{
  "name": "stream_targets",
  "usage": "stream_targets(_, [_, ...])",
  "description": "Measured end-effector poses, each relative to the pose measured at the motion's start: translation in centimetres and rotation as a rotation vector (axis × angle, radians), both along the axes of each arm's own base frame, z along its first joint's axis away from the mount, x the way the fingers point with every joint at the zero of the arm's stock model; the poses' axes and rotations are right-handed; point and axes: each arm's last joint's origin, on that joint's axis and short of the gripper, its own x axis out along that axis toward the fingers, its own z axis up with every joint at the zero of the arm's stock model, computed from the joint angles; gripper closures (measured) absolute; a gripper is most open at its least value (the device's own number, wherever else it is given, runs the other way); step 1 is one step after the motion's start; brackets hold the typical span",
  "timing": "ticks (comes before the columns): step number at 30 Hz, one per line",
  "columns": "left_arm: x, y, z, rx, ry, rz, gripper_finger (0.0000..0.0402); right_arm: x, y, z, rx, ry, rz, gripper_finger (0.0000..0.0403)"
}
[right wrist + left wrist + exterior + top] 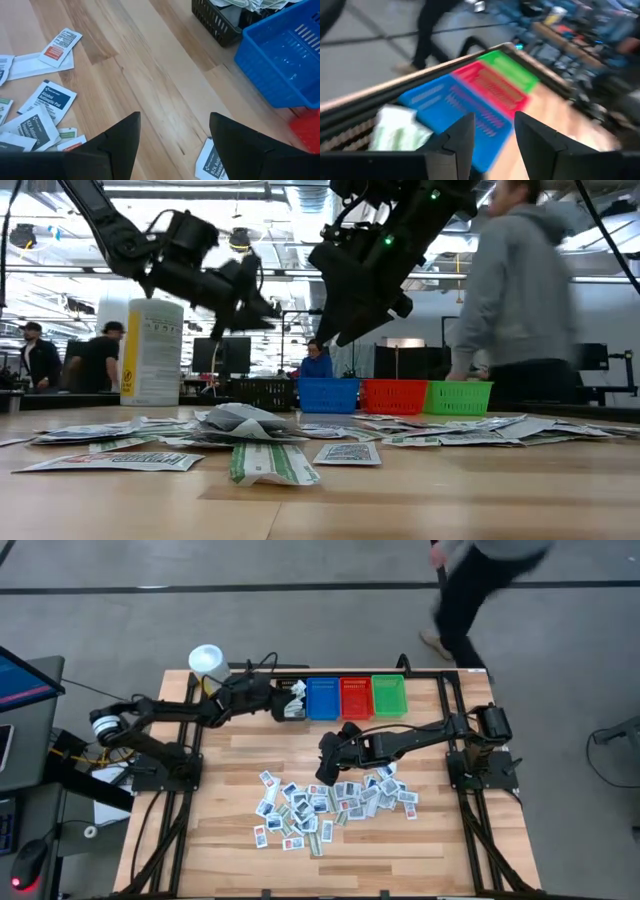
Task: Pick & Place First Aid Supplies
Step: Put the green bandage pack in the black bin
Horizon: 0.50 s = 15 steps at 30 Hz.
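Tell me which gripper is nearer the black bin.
Left. The left gripper hangs right over the black bin, jaws apart and empty. The right gripper hangs open nearer the packet pile, well away from that bin.

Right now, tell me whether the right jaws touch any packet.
Apart. The right wrist view shows the right gripper open and empty above bare wood, with the packets off to the sides.

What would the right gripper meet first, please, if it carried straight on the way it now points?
Probably bare table: the open right gripper points down at wood, packets to one side, though depth is unclear.
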Motion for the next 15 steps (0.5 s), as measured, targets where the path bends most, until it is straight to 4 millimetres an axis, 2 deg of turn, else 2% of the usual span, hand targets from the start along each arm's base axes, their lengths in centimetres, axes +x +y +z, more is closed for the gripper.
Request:
stream_targets(8, [0.2, -4.4, 3.8, 0.108, -0.126, -0.236, 0.0275, -0.8, 0.3, 0.5, -0.01, 0.046, 0.008, 0.0171])
stream_targets(15, [0.4, -8.6, 5.4, 0.183, -0.182, -0.409, 0.0289, -2.8, 2.4, 3.6, -0.109, 0.006, 0.007, 0.0171])
